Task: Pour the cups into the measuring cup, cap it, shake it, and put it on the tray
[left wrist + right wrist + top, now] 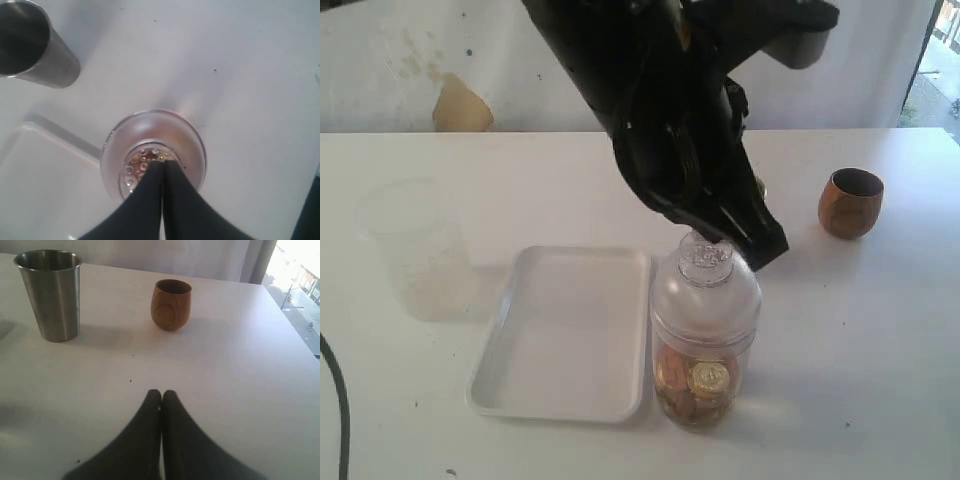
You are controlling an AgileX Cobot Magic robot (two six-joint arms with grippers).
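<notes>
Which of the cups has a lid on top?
The clear measuring cup beside the white tray: it alone wears a domed lid. The wooden cup, steel tumbler and frosted container stand open-topped.

The tray [570,335] is white, the wooden cup [850,204] brown, the tumbler [50,299] silver-grey

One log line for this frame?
left gripper shut over lid | right gripper shut, empty | measuring cup capped, beside tray, not on it

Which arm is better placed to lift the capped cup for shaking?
Left. The left fingers are shut right above the lid of the capped cup. The right fingers, also shut, hang over bare table, facing the wooden cup.
</notes>
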